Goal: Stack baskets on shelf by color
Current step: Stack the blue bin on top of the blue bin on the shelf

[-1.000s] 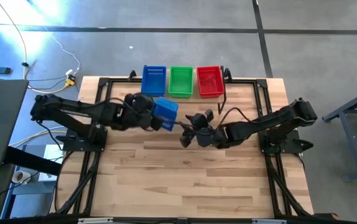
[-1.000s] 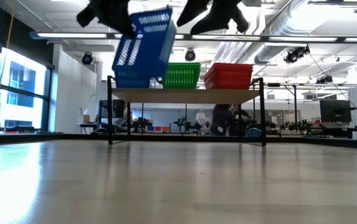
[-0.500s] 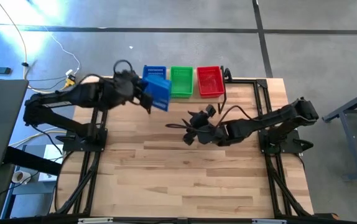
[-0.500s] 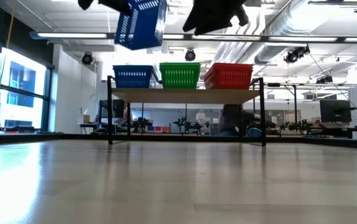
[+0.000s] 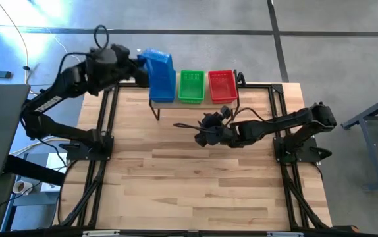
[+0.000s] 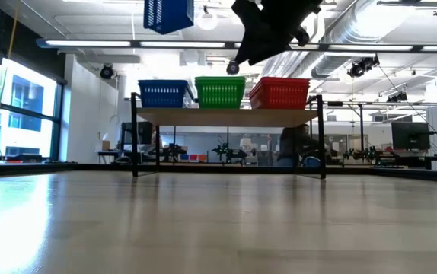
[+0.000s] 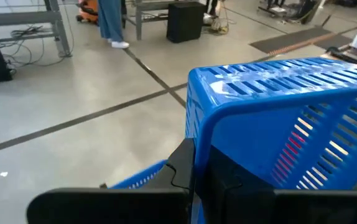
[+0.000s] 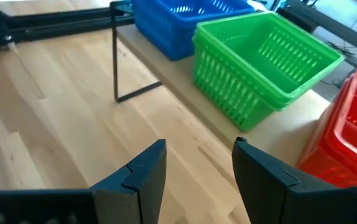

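On the shelf [image 6: 226, 116] at the table's far edge stand a blue basket [image 6: 163, 93], two nested green baskets [image 5: 191, 86] and two nested red baskets [image 5: 222, 85], resting on their bottoms. My left gripper [image 5: 139, 66] is shut on a second blue basket [image 5: 158, 74], which it holds high over the shelf's left end, above the blue one there. My right gripper [image 5: 210, 129] hovers open in front of the shelf, facing the green baskets [image 8: 262, 62], with nothing between its fingers. My left gripper has the held blue basket by one end wall [image 7: 197, 134], coming at it roughly level from the table's left. My own fingers [image 7: 181, 168] hide the exact place. The basket [image 6: 168, 15] hangs clear of everything, tipped onto its side.
Black frame rails [image 5: 103, 112] run along the table's sides. Bare wooden tabletop [image 5: 189, 184] spreads in front of the shelf. A person's legs [image 7: 110, 22] show on the floor far behind the table.
My left gripper has climbed and swung from mid-table toward the far edge, carrying the blue basket up over the shelf's left end; the basket has tipped further onto its side. My right gripper has edged toward the shelf and rolled a little, staying open.
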